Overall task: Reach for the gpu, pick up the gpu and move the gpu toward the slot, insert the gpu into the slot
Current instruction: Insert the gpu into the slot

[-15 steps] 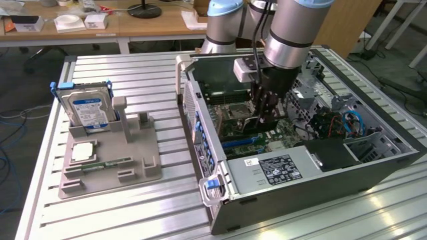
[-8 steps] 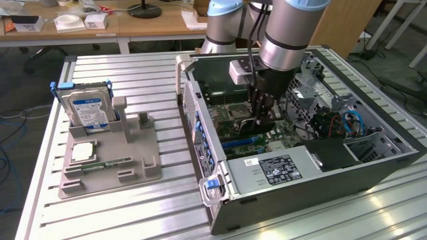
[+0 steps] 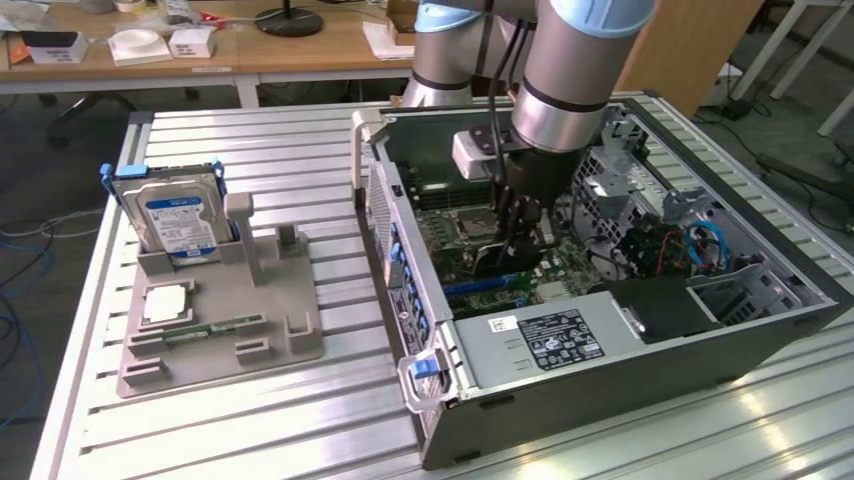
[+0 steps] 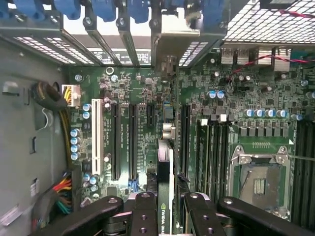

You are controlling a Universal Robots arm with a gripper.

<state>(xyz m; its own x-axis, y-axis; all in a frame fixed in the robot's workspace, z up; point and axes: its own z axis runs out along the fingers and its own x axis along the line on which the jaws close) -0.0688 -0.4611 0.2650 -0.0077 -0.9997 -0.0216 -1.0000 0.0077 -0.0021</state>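
Nearest to the wrist camera you see the black fingers of the gripper, and between them the gpu, held edge-on. The jaws are partly closed and they clamp the card on its two flat sides; its thin edge with the NVIDIA label faces up toward you, away from the motherboard.

In the exterior view the gripper is deep inside the open computer case, and the card hangs just above the board, close to the blue expansion slot. I judge that you are in the last step, the insertion, and that the card is not seated yet.

In the wrist view several long slots lie parallel under the card: a white one, two black ones, and another black slot on the other side of the card. Which of them the card's edge stands over I cannot tell surely, so check this before you press.

To do this step well, keep the card upright and parallel to the slot. Bring the metal end toward the rear openings with blue latches. Lower slowly and straight, without twisting. If one end meets the slot before the other, the card can jam or slip in the fingers.

On the table beside the case, well apart, a grey holder carries the hard drive; this is not part of your step.
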